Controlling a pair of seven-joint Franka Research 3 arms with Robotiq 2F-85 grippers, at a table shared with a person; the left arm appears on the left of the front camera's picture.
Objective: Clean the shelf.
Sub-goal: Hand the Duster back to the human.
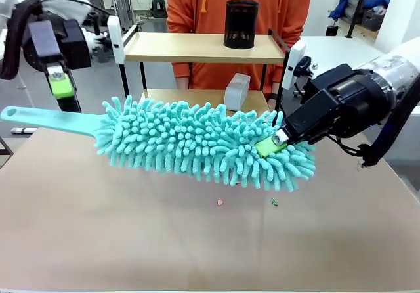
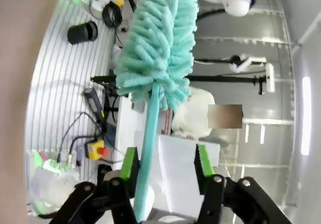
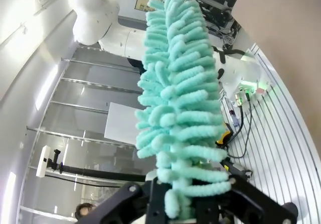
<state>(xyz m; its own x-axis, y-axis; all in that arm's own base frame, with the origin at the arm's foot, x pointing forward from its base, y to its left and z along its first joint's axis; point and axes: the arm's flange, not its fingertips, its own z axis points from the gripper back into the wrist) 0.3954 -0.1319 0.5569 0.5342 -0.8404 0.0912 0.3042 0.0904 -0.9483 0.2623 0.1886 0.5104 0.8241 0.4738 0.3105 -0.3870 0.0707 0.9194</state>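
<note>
A teal fluffy duster [image 1: 203, 145] hangs level above the brown table. My right gripper [image 1: 272, 145] is shut on its far end, its fingers buried in the tufts [image 3: 175, 83]. My left gripper [image 1: 64, 96] stands over the thin handle [image 1: 39, 119] with its jaws apart. In the left wrist view the handle [image 2: 148, 133] runs between the green pads [image 2: 200, 158], close to one and clamped by neither. The shelf [image 1: 170, 47] stands behind the duster at the table's far edge, its lower board [image 1: 190, 97] partly hidden.
A black mesh cup [image 1: 241, 23] stands on the shelf's top board and a pale block [image 1: 237, 90] on the lower one. A person in an orange hoodie [image 1: 197, 4] stands behind the shelf. Two small scraps [image 1: 220, 202] lie on the table [image 1: 131, 240].
</note>
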